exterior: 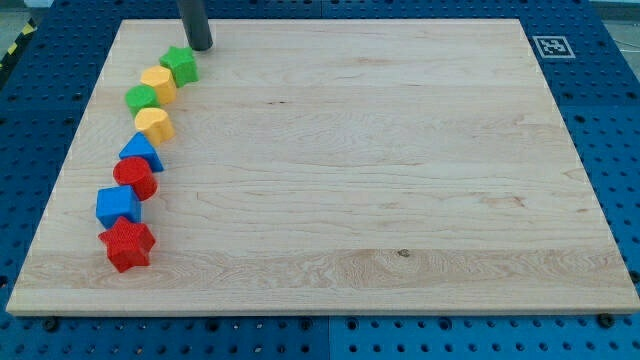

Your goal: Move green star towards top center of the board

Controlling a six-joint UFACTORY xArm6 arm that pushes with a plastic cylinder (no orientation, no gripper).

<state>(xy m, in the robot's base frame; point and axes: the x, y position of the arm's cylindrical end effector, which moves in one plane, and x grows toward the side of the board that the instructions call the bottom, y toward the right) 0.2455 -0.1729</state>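
The green star [181, 65] sits near the top left of the wooden board [380, 180], at the upper end of a curved line of blocks. My tip [200, 46] stands just above and to the right of the green star, very close to it. Below the star along the line lie a yellow block [158, 82], a green round block [142, 99], a second yellow block [154, 124], a blue triangle [141, 152], a red round block [134, 177], a blue block [118, 206] and a red star [127, 244].
A black-and-white marker tag [552, 46] sits at the board's top right corner. Blue perforated table [615, 120] surrounds the board.
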